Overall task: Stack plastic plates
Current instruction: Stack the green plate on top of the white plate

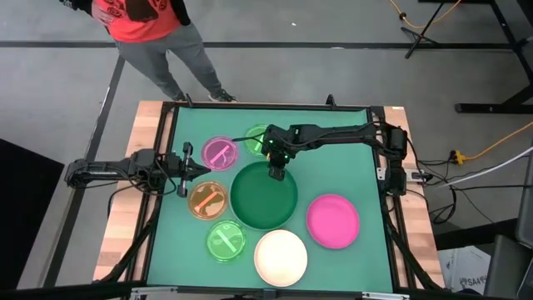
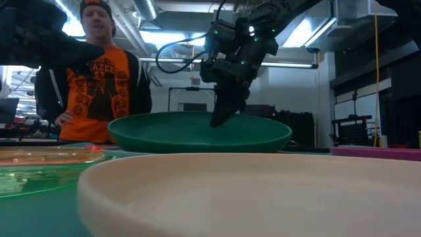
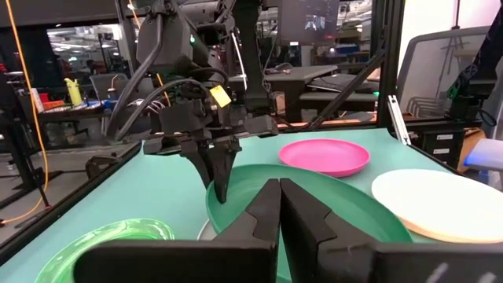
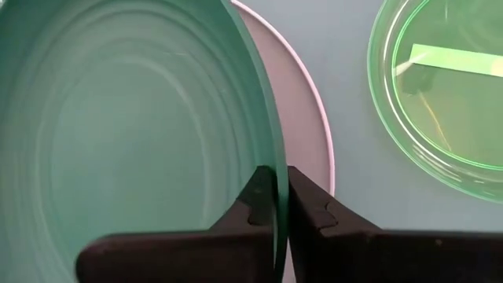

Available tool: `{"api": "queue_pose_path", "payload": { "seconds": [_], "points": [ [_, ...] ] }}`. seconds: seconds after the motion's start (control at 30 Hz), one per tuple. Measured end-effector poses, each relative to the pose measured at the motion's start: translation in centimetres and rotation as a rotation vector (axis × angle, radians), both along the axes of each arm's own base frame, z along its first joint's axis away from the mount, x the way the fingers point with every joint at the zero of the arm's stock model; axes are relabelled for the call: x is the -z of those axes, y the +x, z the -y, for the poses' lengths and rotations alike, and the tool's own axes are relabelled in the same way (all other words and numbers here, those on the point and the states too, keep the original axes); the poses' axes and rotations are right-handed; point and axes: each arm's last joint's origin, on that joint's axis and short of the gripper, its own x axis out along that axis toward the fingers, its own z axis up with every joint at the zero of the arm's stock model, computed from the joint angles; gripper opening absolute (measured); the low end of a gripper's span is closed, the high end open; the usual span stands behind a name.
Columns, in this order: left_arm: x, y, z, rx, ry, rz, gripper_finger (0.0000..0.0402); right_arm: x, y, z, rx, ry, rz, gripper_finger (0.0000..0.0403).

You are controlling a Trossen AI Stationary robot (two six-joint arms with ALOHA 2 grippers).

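Note:
My right gripper point(image 1: 276, 172) reaches in from the right and is shut on the far rim of the large dark green plate point(image 1: 264, 200) at the table's middle. A pale blue-white plate point(image 4: 310, 118) lies under it and shows past its rim. My left gripper point(image 1: 193, 169) is shut and empty. It hovers at the left between the translucent pink plate point(image 1: 218, 153) and the orange plate point(image 1: 207, 199). One lime green plate point(image 1: 256, 140) lies at the far middle, half under the right arm. Another lime green plate point(image 1: 226, 240), the cream plate point(image 1: 281, 257) and the hot pink plate point(image 1: 333, 221) lie on the mat. My right gripper pinches the dark green plate's far rim point(image 4: 272, 157) between its two fingers, one inside the plate and one outside. The fingers point(image 2: 222, 112) come from above, pointing down. The plate sits tilted over the pale plate, its far rim higher than its near side; whether it is lifted clear of it, I cannot tell.
A person point(image 1: 146, 25) in an orange shirt stands just beyond the table's far left corner. The frame's posts stand at the mat's corners. Bare mat point(image 1: 350, 162) shows at the far right.

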Motion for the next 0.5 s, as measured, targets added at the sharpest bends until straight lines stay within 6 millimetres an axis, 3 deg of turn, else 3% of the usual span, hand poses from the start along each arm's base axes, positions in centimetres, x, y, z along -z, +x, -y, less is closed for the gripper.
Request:
{"api": "queue_pose_path", "payload": {
  "seconds": [0.5],
  "points": [
    [0.01, 0.00, 0.00, 0.000, 0.000, 0.000, 0.0004, 0.05, -0.03, 0.13, 0.022, -0.046, -0.011, 0.0058]
  ]
}}
